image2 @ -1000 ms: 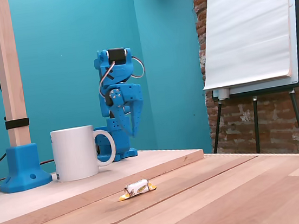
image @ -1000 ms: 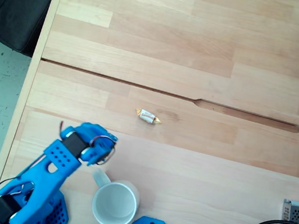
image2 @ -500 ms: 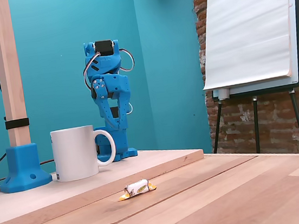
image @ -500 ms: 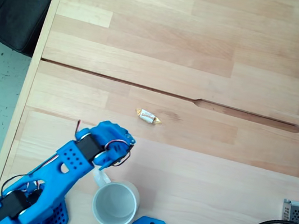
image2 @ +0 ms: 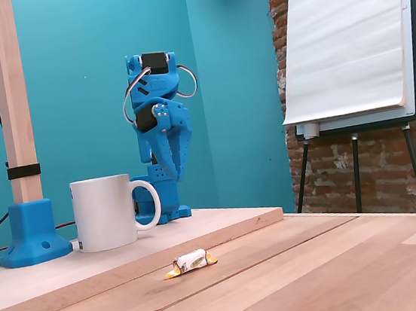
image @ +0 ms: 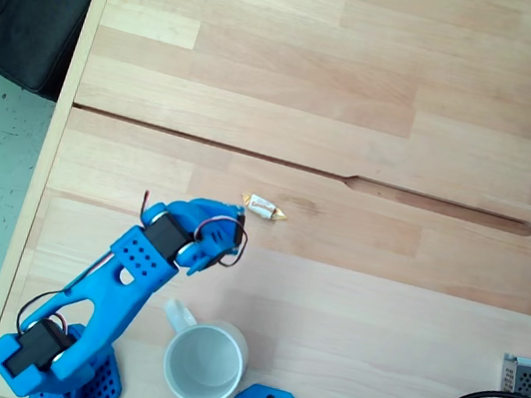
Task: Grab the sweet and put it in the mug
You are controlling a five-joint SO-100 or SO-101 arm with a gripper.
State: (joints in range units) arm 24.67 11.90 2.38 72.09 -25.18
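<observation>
Sweet (image: 264,207) lies loose on the wooden table (image: 408,131), ahead and to the right of our gripper (image: 237,227) in the top-down fixed view, with the mug (image: 205,362) behind the jaws near the arm's base. We cannot tell how wide the jaws stand. Being so tiny, the sweet could get nudged away or slip the pinch if we descend off-centre.

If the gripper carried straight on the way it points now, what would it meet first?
Probably the bare table just short of the sweet: the gripper points down, high above the wood. Depth is unclear.
</observation>
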